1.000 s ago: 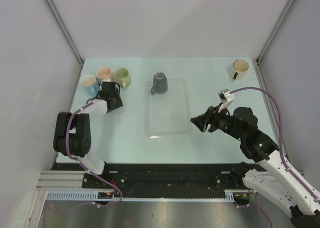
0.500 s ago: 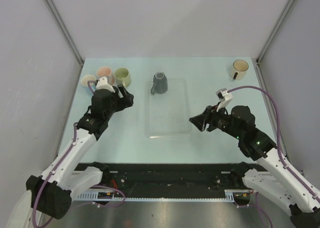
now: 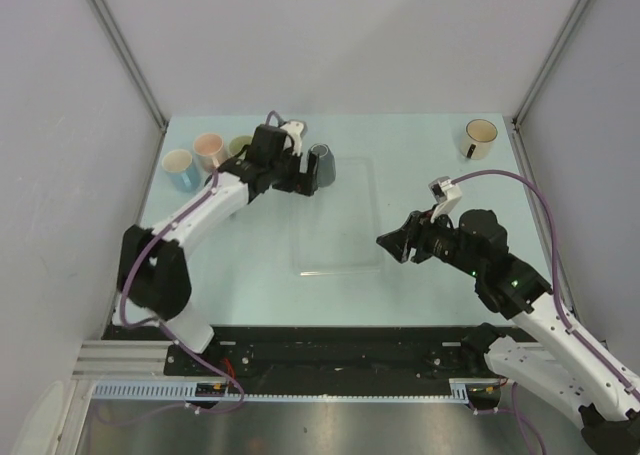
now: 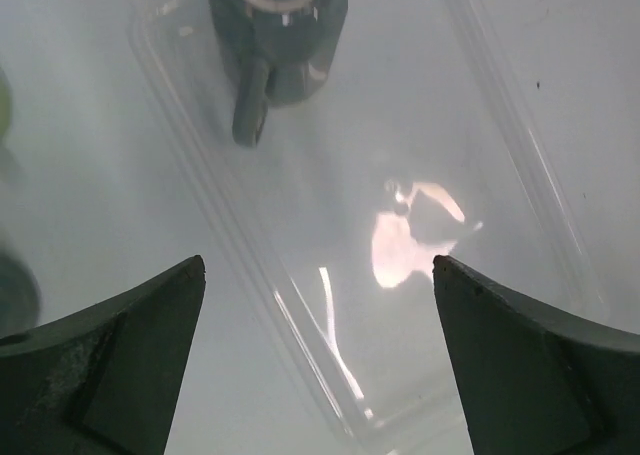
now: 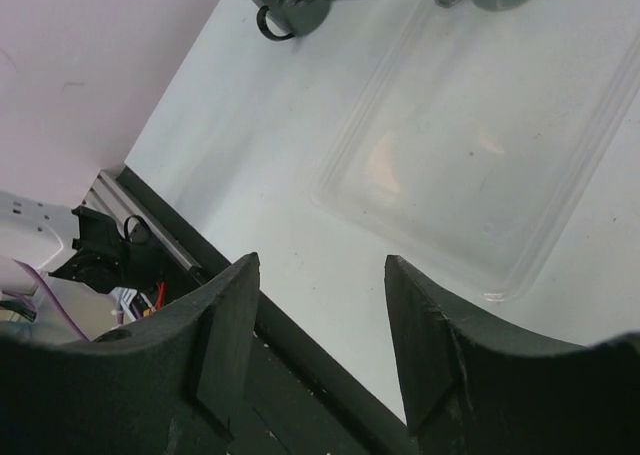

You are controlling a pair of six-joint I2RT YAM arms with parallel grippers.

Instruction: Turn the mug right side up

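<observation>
Grey mug (image 3: 323, 165) stands upside down, base ring up, in the 11 o'clock corner of the clear tray (image 3: 338, 268). From my left wrist view the mug (image 4: 280, 25) sits at 12 o'clock, its handle (image 4: 250, 100) pointing back towards 7 o'clock, over the tray floor (image 4: 230, 245).

My left gripper (image 3: 302, 173) is at the mug's 9 o'clock, just beside it. Jaws wide apart, nothing between them. The left wrist view puts the mug ahead of the left gripper (image 4: 318, 270), clear of both fingertips. Contact with the handle: cannot tell from above.

My right gripper (image 3: 390, 241) hangs near the tray's 4 o'clock rim, pointing towards 9 o'clock. Jaws partly apart, holding nothing. In its wrist view the right gripper (image 5: 320, 275) has bare table and the tray rim (image 5: 500, 295) under it.

Other mugs, all mouth up:
- Blue mug (image 3: 180, 165), pink mug (image 3: 208, 148) and green mug (image 3: 240, 143) are clustered at the table's 10 o'clock corner. The green one is half hidden behind my left arm.
- Cream mug (image 3: 480, 137) sits alone at the 2 o'clock corner, well apart from the tray.
</observation>
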